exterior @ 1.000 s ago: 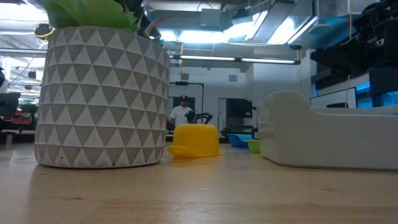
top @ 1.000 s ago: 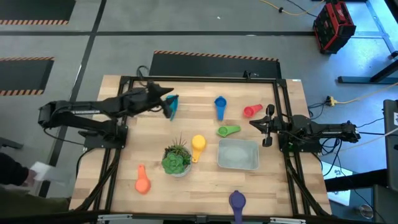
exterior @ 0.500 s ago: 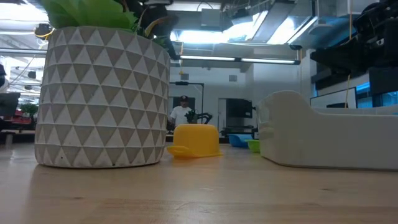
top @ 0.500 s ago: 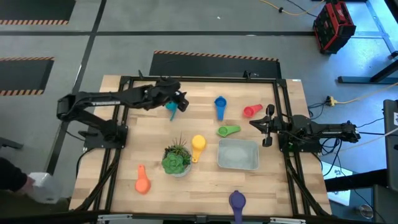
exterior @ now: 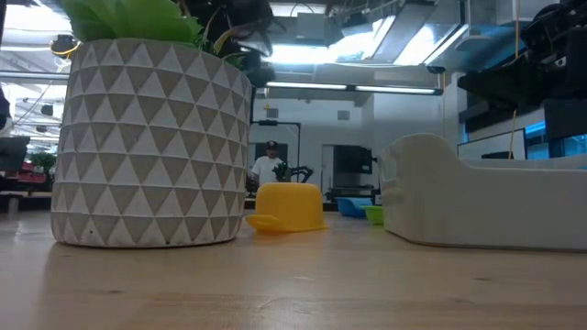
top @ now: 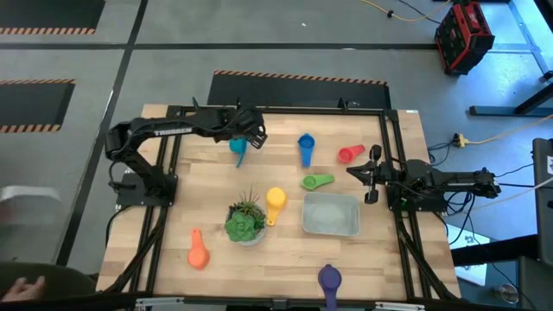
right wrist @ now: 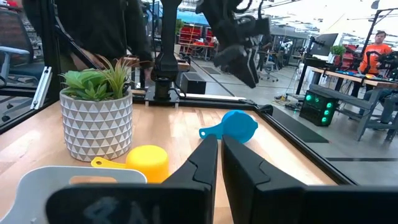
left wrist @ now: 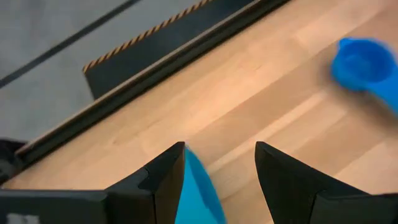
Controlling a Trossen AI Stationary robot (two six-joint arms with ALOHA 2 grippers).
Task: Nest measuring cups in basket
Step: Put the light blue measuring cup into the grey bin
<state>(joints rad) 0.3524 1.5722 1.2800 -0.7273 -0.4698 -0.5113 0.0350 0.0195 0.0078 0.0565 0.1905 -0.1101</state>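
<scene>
Teal cup [top: 238,147] lying under the empty left gripper [top: 244,138], on the table's [top: 285,250] far left part, near the back rail; seen in the left wrist view as a teal edge [left wrist: 199,186] against one finger [left wrist: 165,177], jaws partly apart above it. Blue cup [top: 305,146] lying just right of that, on the wood. Red cup [top: 350,154] farther right, close to right gripper [top: 373,177]. Green cup [top: 316,181] between blue cup and basket [top: 330,214]. Basket standing right of centre, nothing visible inside. Yellow cup [top: 275,201] between basket and plant [top: 244,220], just beside the plant. Orange cup [top: 198,250] alone on the near left part. Purple cup [top: 329,280] at the near edge, below the basket. Right gripper parked at the table's right side, fingers [right wrist: 202,165] pressed together, gripping nothing. From table level: white patterned pot [exterior: 151,151] large on the left, yellow cup [exterior: 289,206] behind it, basket wall [exterior: 486,206] on the right. Person [exterior: 269,165] standing far off in the room behind. Blurred hand [top: 26,285] at the high view's lower left corner, off the table.
</scene>
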